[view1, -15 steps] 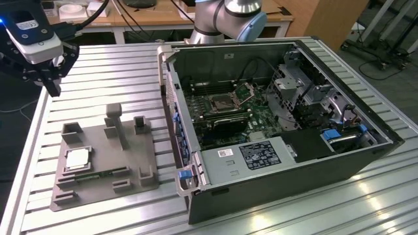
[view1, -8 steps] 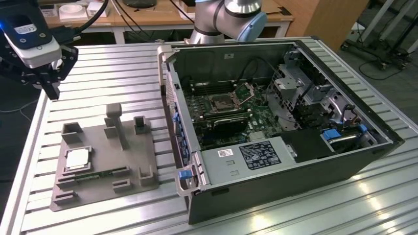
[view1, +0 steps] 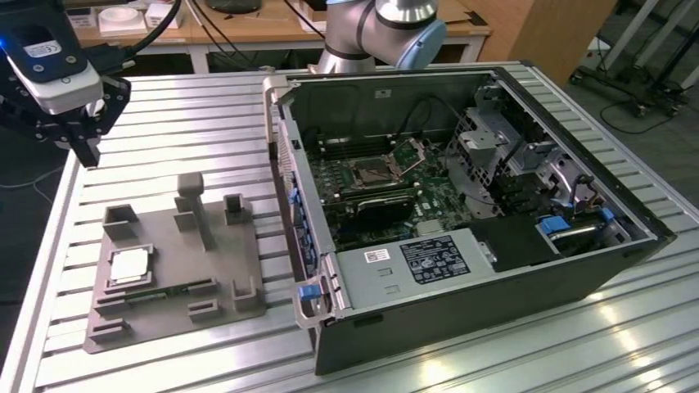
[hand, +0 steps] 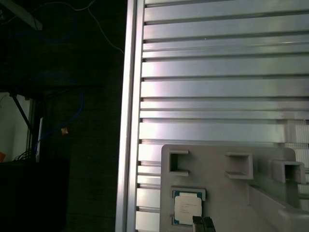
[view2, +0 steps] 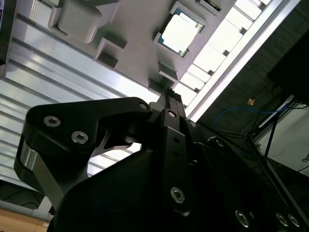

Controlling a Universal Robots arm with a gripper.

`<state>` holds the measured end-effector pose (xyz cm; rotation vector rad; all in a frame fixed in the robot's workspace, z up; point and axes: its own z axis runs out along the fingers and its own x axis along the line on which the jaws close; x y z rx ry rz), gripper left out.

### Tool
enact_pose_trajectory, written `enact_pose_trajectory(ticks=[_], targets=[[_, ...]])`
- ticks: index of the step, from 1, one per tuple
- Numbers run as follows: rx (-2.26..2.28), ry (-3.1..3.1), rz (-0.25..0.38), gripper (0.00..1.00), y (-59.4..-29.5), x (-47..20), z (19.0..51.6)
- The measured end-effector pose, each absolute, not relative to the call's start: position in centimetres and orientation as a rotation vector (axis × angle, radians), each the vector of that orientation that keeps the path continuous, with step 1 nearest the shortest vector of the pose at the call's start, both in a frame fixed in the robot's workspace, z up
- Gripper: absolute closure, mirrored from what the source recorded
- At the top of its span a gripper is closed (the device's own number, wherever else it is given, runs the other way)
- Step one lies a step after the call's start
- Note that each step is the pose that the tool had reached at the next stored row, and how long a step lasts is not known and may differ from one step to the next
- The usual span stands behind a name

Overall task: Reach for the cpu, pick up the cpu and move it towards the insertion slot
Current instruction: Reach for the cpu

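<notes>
Gripper (view1: pixel 85 149) hangs at the far left over the tabletop (view1: pixel 164 106), its jaws together and empty. Nearer, the cpu (view1: pixel 129 266) lies flat in the recess of a grey tray (view1: pixel 164 233). Light, stiff and probably fragile, it is best taken by its thin side edges.

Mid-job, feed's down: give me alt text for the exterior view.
The gripper hangs near the slatted metal table's edge at the exterior view's left, apart from the cpu, which lies flat in a grey tray. Toward that view's right, an open computer case holds the motherboard with the insertion slot.
</notes>
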<state>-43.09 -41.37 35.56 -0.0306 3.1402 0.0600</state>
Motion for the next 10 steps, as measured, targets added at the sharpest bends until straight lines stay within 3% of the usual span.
enact_pose_trajectory(ticks=[5,6,10], targets=[[-0.031,3.14,0.059,0.83,-41.37,-43.1,35.53],[-0.031,3.14,0.059,0.76,-41.38,-43.1,35.5],[-0.031,3.14,0.059,0.75,-41.4,-43.1,35.42]])
